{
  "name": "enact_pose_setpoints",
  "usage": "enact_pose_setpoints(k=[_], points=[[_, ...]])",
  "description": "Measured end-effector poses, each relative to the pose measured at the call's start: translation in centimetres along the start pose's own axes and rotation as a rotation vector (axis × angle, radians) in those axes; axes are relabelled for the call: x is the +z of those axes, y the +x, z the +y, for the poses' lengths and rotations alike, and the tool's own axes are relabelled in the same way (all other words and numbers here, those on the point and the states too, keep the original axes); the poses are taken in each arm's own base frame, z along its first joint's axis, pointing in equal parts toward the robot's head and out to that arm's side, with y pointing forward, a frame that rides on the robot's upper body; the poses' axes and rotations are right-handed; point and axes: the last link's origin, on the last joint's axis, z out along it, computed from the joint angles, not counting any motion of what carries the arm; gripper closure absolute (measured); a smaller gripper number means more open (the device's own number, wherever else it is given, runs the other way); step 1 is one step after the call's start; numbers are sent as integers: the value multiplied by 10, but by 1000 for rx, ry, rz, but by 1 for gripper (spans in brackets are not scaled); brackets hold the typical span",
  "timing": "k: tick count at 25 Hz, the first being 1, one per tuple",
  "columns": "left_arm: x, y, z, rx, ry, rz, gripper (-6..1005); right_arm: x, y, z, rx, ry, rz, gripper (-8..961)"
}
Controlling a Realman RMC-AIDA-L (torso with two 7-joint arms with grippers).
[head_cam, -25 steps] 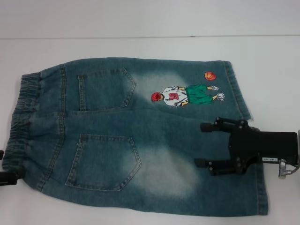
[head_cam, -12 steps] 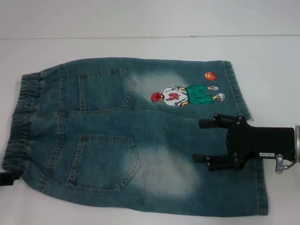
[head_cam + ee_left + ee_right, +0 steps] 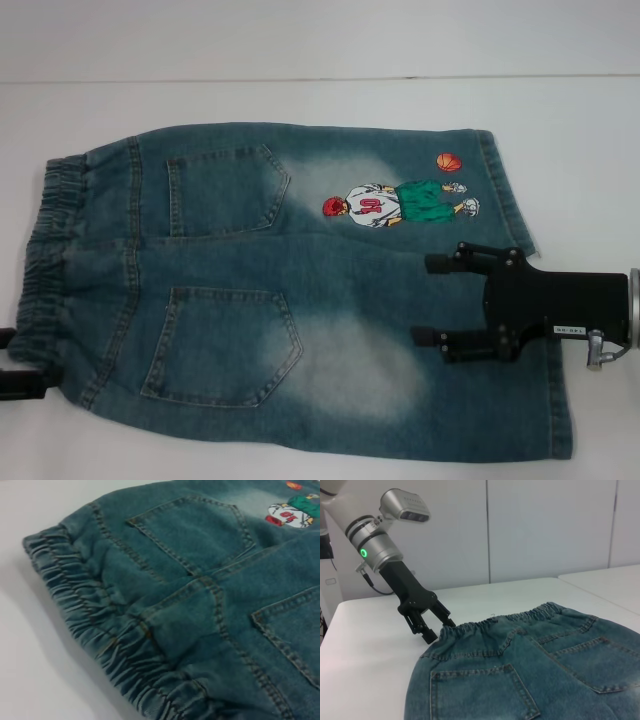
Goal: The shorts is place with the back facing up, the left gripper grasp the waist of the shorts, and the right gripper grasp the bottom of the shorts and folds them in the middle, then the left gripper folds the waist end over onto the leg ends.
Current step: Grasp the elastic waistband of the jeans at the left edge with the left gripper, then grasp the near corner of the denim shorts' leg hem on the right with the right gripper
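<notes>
White table (image 3: 300, 100) carries our unfolded shorts (image 3: 300, 300); both spread end effectors, left (image 3: 432, 625) and right (image 3: 435, 300), grasp nothing yet.

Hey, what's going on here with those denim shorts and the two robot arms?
A two-armed robot is setting up to fold the shorts, which lie flat on the white table, back pockets up. The left tool is at the near corner of the waist, fingers open, not yet gripping the band. The right tool hangs open over the bottom of the shorts, near the embroidered basketball player. Nothing has been lifted or folded yet.
</notes>
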Motion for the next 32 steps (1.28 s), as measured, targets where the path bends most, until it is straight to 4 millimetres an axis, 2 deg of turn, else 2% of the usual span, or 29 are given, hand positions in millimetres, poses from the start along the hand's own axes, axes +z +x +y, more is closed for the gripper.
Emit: enact_pose_setpoints(k=[10, 21, 27, 32], points=[[7, 8, 0, 19, -9, -14, 251, -1, 2, 1, 23, 8, -1, 36], [7, 12, -3, 43, 16, -11, 671, -6, 4, 3, 68, 24, -28, 39], [9, 15, 0, 55, -1, -14, 793, -15, 0, 2, 144, 35, -39, 41], [8, 16, -1, 57, 3, -2, 855, -38, -13, -5, 252, 29, 23, 43]])
